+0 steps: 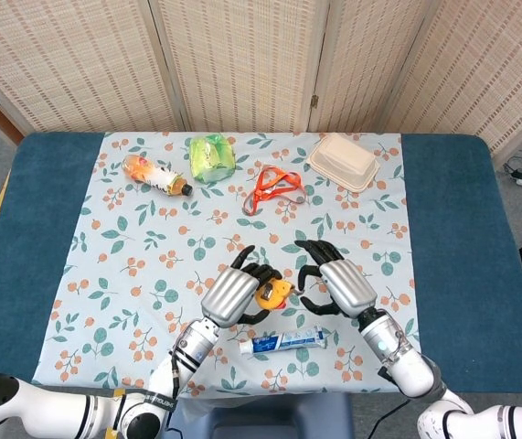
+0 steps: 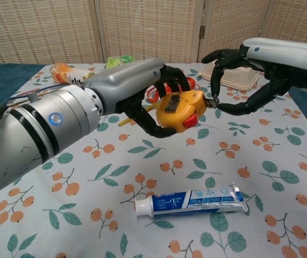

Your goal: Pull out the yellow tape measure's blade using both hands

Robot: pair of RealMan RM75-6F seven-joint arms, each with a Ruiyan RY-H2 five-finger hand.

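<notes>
Toothpaste tube (image 2: 190,202) on tablecloth (image 2: 282,177) beneath held tape measure (image 2: 179,109).

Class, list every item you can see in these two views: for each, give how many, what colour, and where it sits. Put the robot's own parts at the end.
Tape measure: one, yellow with a red button, held above the table near its front edge.
Toothpaste tube: one, white and blue, lying near the front edge.
Lanyard: one, orange, far middle of the cloth.
Food box: one, beige, far right of the cloth.
Packet: one, green, far side, left of the lanyard.
Bottle: one, orange, lying far left.
Tablecloth: one, pale with a leaf and berry print, over a blue table.
Left robot hand: one, silver and black, grips the tape measure.
Right robot hand: one, silver and black, fingertips at the tape measure's blade end.
</notes>
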